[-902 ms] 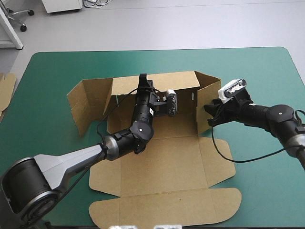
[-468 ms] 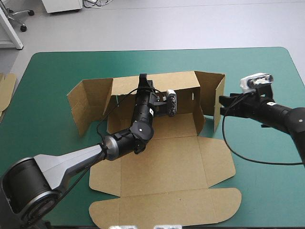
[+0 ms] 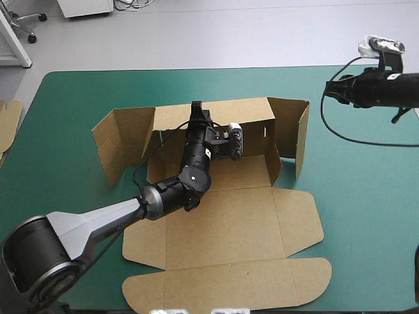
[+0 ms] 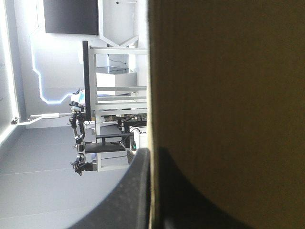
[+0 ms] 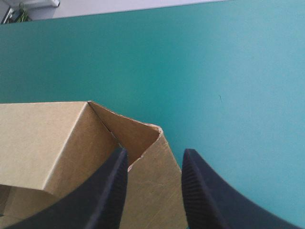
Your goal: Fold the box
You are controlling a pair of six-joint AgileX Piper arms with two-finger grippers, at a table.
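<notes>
Only the right side moved. Left gripper stayed pinched on the back wall of the box, mid-table. Right gripper, fingers apart and empty, had lifted clear, so the right wall stood unaided.

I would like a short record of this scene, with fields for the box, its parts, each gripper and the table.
box: brown, partly folded, lying on the teal-green cover
back wall: raised
left side wall: raised
right side wall: raised
lid: flat, toward the table's near edge
left gripper: shut on the back wall's top edge
right gripper: open, empty, apart from the box, toward the table's far right corner
extra: more board at the table's left edge
</notes>
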